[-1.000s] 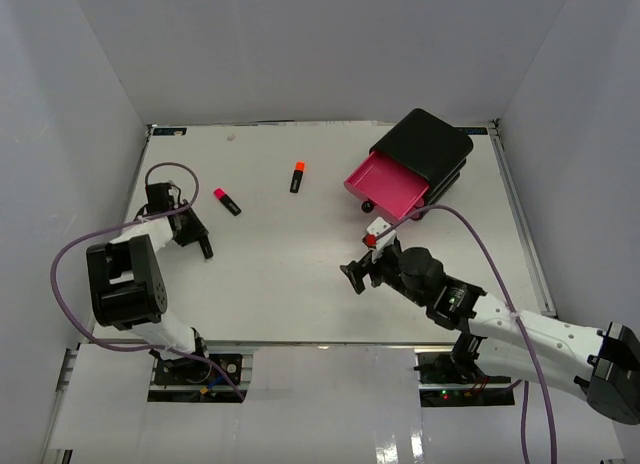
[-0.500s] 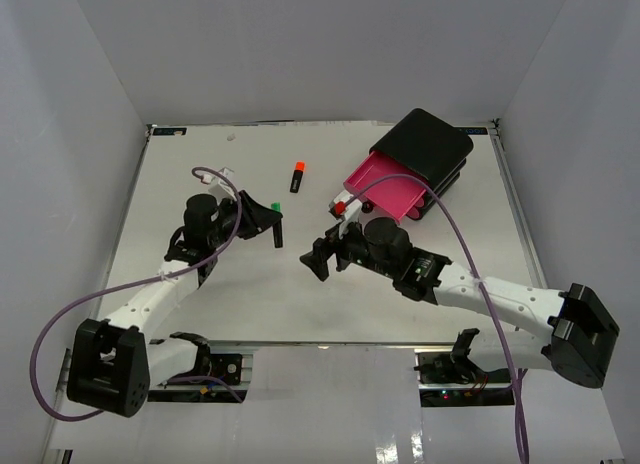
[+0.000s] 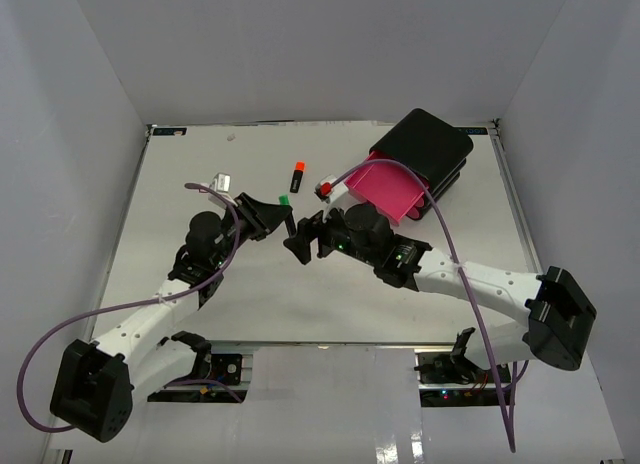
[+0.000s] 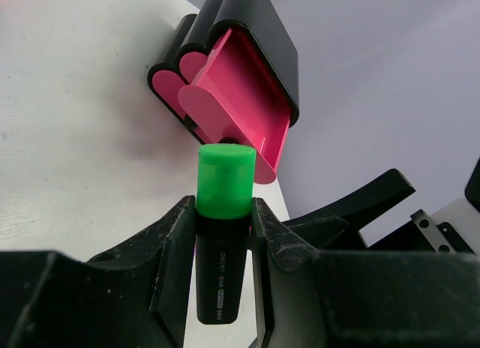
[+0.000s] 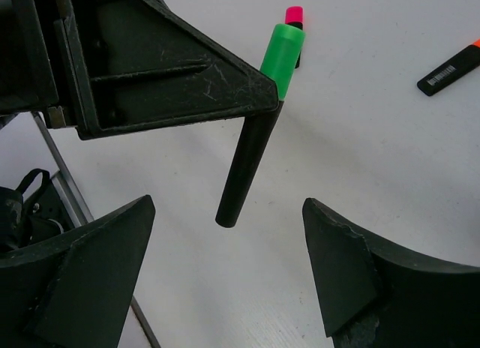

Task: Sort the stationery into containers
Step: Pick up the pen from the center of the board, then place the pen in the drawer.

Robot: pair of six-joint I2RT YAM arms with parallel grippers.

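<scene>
Green-capped highlighter (image 4: 223,184) half hidden inside left gripper (image 4: 223,217)

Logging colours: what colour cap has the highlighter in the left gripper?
Green; the highlighter cap shows best in left wrist view.

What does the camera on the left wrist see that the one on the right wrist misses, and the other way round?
Only the left wrist view shows the black drawer box, with one pink drawer pulled out. Only the right wrist view shows two more markers lying on the table: a pink-capped highlighter and an orange-capped highlighter. Both views show the green-capped highlighter clamped in the left gripper.
</scene>
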